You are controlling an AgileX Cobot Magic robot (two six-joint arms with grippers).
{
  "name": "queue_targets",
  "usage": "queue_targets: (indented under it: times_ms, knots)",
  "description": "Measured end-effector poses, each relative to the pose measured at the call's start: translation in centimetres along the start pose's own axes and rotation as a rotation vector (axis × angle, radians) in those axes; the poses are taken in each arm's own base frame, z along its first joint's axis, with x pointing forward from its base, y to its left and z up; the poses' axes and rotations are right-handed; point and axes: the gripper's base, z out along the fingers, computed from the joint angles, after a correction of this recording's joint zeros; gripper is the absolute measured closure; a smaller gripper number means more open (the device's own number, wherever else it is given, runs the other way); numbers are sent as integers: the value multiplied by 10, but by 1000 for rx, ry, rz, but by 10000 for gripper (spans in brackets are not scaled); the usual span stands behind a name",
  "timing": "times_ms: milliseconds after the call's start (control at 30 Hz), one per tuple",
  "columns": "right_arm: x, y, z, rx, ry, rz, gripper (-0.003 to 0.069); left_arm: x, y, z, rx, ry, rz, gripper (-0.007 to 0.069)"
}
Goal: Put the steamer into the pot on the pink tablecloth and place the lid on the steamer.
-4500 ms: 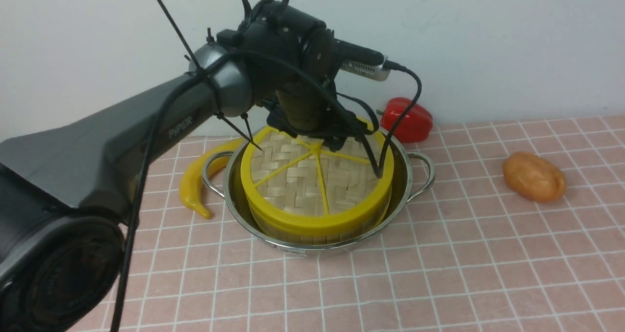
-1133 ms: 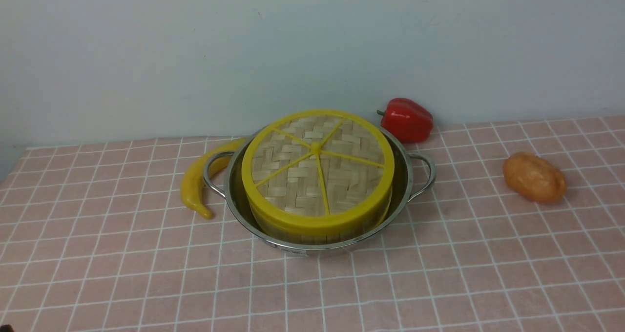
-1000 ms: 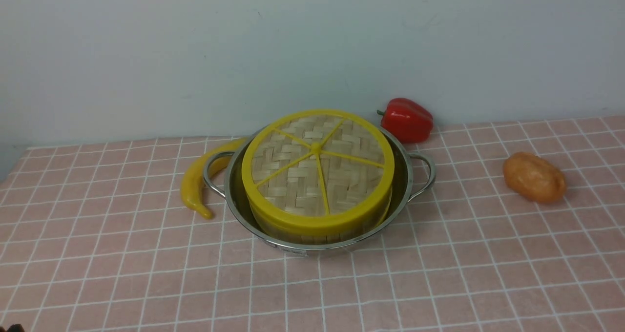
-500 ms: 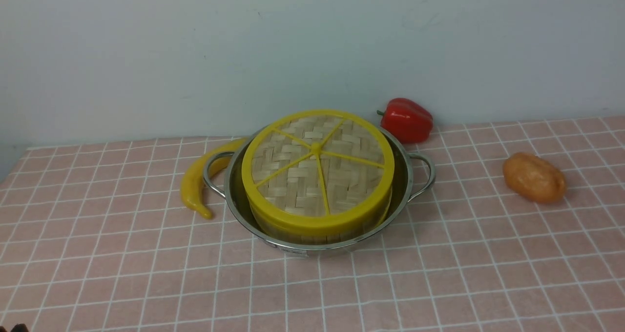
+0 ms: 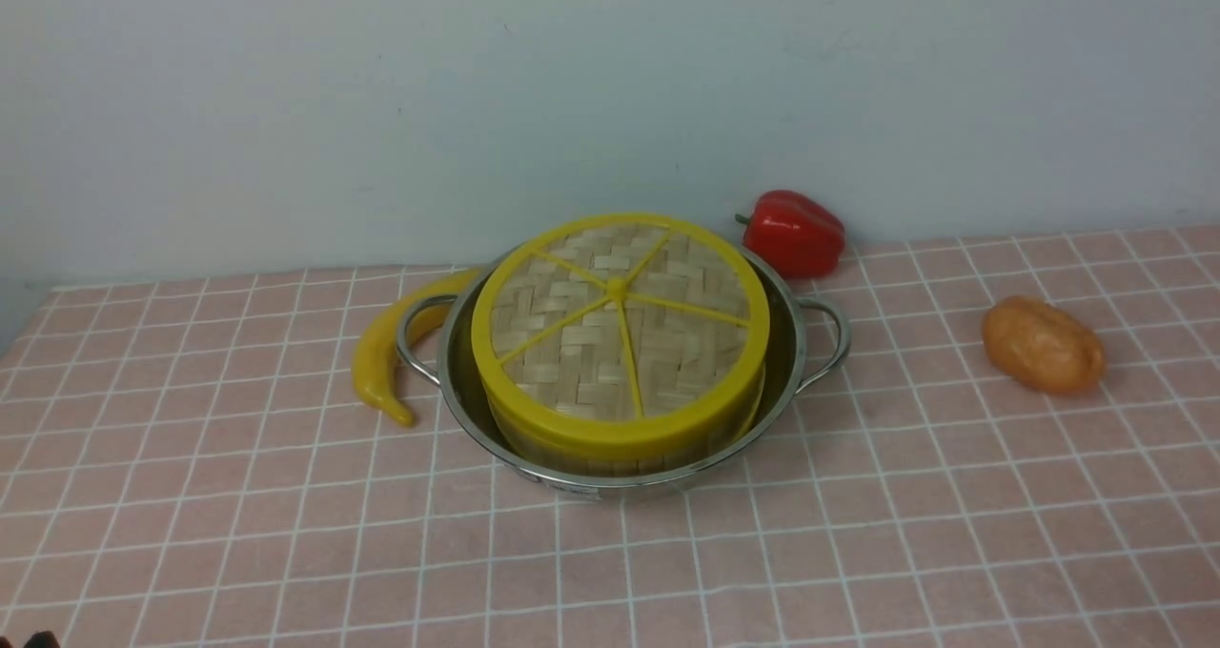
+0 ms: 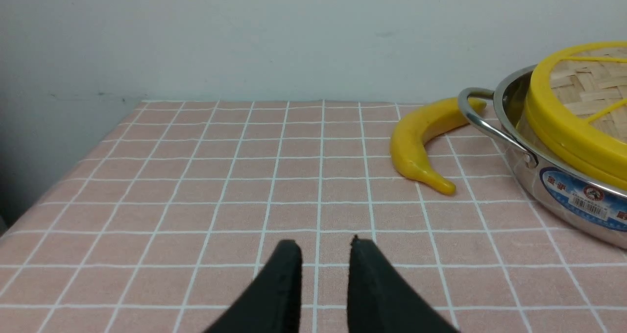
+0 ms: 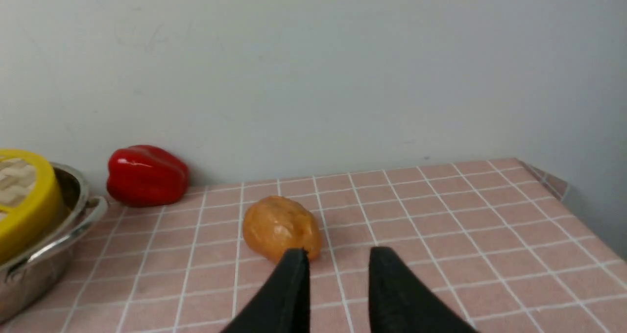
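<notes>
The lid (image 5: 620, 329) lies flat on the steamer (image 5: 610, 464), of which only a strip of bamboo wall shows below the lid's yellow rim. The steamer stands inside the pot (image 5: 791, 362) on the pink tablecloth (image 5: 858, 534). Its contents are hidden. Neither gripper shows in the front view. My left gripper (image 6: 325, 245) hovers low over the cloth, well apart from the pot (image 6: 563, 186) and lid (image 6: 583, 93), jaws close together and empty. My right gripper (image 7: 338, 252) is also empty with jaws close together, on the other side of the pot (image 7: 44, 259).
A yellow banana (image 5: 376, 362) lies against the pot's left handle. A red pepper (image 5: 793, 233) sits by the wall behind the pot. An orange potato (image 5: 1042, 345) lies to the right, just ahead of the right gripper (image 7: 279, 227). The wall is close behind.
4.5 s ago my left arm reached over the lid on the steamer; it has since pulled back out of the front view. Nothing on the table has moved in the last second.
</notes>
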Motion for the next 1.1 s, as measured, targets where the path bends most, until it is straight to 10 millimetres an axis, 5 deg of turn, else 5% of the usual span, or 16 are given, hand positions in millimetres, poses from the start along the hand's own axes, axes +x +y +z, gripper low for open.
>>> queue_targets:
  times_ms: [1100]
  knots:
    - [11, 3, 1, -28, 82, 307, 419, 0, 0, 0, 1, 1, 0, 428]
